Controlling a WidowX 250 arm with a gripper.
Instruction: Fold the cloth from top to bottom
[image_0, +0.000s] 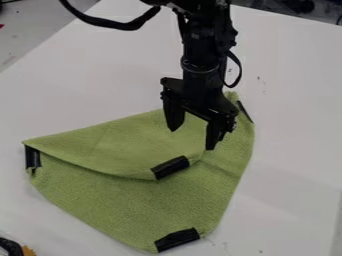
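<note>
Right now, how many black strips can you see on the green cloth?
4: one strip at the left corner, one on the folded flap, one at the bottom, one at the upper right. Others may be hidden.

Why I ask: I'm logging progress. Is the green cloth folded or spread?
Partly folded: the cloth has a flap turned over, short of its bottom.

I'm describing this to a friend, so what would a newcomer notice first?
Probably the lime-green cloth, partly folded over itself on the white table, with black strips at its corners. Next, the black gripper hanging above the cloth's far part, its fingers apart.
</note>
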